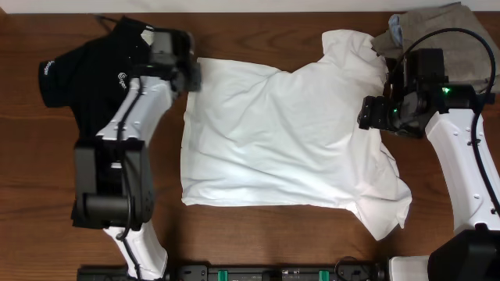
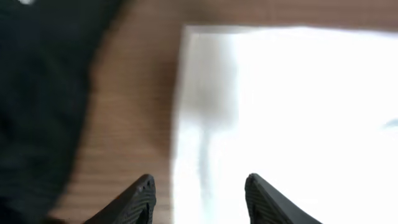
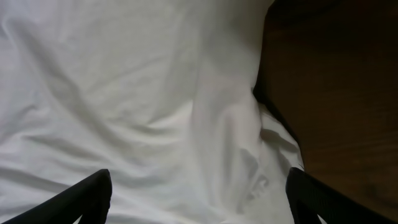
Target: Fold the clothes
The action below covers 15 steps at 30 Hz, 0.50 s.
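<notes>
One white T-shirt (image 1: 273,140), one black shirt (image 1: 78,70), left tool (image 2: 199,180) and right tool (image 3: 199,174) both spread, holding nothing

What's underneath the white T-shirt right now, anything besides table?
The wooden table, the black shirt and a grey cloth show around the white T-shirt, which lies spread out. Its cloth hides whatever is beneath, so nothing else can be confirmed. The left gripper and right gripper are open above its edges.

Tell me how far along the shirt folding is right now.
Done: nothing folded yet; the white T-shirt lies spread flat on the table. In hand: both sets of jaws stand open over it, the left at a corner, the right at the opposite edge, gripping nothing. To do: every fold of it, then the black shirt, which looks unfolded too.
</notes>
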{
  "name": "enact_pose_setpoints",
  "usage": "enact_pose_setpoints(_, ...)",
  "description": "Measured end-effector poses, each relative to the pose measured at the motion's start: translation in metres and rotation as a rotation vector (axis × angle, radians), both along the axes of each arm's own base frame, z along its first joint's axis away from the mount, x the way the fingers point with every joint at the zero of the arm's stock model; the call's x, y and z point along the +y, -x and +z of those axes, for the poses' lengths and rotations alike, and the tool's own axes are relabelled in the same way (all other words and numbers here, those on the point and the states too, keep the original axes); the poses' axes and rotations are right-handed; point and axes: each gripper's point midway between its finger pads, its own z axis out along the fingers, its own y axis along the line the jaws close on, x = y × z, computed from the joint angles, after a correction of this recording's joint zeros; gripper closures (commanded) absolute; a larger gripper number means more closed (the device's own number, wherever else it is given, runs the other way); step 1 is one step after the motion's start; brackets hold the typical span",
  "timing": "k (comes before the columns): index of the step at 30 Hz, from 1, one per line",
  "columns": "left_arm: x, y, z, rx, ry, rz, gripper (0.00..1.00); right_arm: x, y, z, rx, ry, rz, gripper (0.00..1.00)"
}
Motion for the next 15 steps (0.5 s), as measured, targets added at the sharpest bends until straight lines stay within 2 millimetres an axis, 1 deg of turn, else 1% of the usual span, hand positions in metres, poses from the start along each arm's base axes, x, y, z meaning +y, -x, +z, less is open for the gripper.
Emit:
enact_pose_setpoints(2,-0.012,0.014,-0.017,0.074,-0.007,-0.025,0.52,0.0,0.0,0.0,0.0,0.0,0.0,0.11)
enact_pose_setpoints(4,-0.018,0.027,-0.032,0.144,-0.002,-0.027,0.51,0.0,0.0,0.0,0.0,0.001,0.003,0.11)
enact_pose_setpoints(6,-0.022,0.036,-0.04,0.189,0.017,-0.028,0.51,0.0,0.0,0.0,-0.001,0.003,0.009,0.11)
enact_pose_setpoints(11,-0.026,0.041,-0.042,0.212,0.05,-0.024,0.51,0.0,0.0,0.0,-0.002,0.005,0.017,0.1)
enact_pose_setpoints(15,-0.026,0.046,-0.049,0.232,0.054,-0.022,0.52,0.0,0.0,0.0,-0.002,0.005,0.017,0.1)
